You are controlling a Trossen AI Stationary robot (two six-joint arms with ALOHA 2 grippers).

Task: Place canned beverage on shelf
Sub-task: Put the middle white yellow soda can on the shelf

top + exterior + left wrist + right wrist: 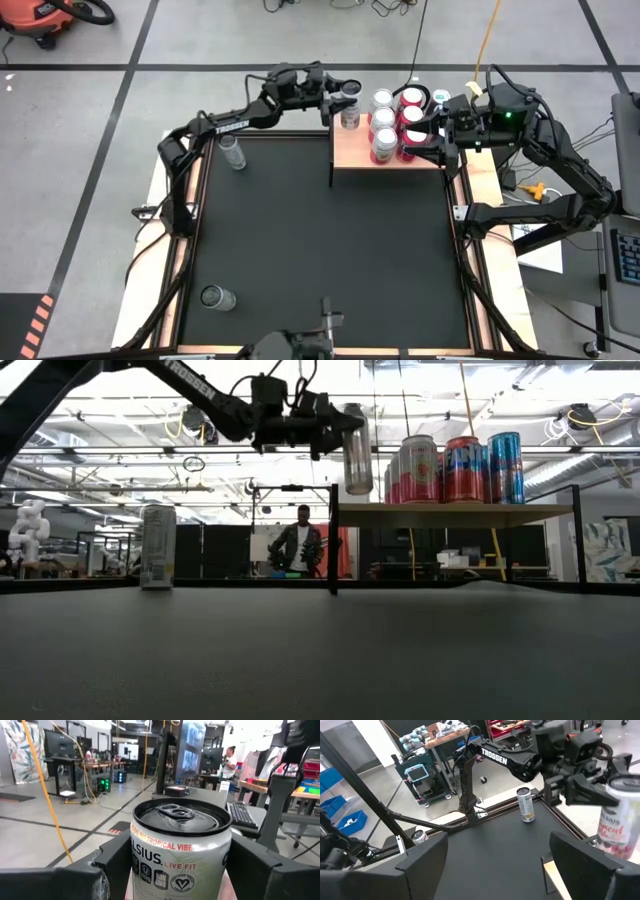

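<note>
My left gripper [344,96] is shut on a white Celsius can [180,855] and holds it just above the left end of the shelf [352,155]. The shelf is a light-wood board on a black frame at the table's far edge, also seen in the low view [450,515]. Several red, pink and blue cans [398,118] stand upright on the board. My right gripper [495,870] is open and empty, hovering over the shelf's right part [428,133]. My left gripper pinches the can's side wall just under the top rim [137,865] between its two fingers, one on each side. The fingers [330,432] lie level and come from the table's left. The can [357,450] hangs upright, its base clear above the board.
One can [232,152] stands on the black mat at the far left, also seen in the low view [158,546]. Another can [218,297] is at the near left. The shelf's black posts [333,540] stand on the mat. A person [303,540] is in the room behind.
</note>
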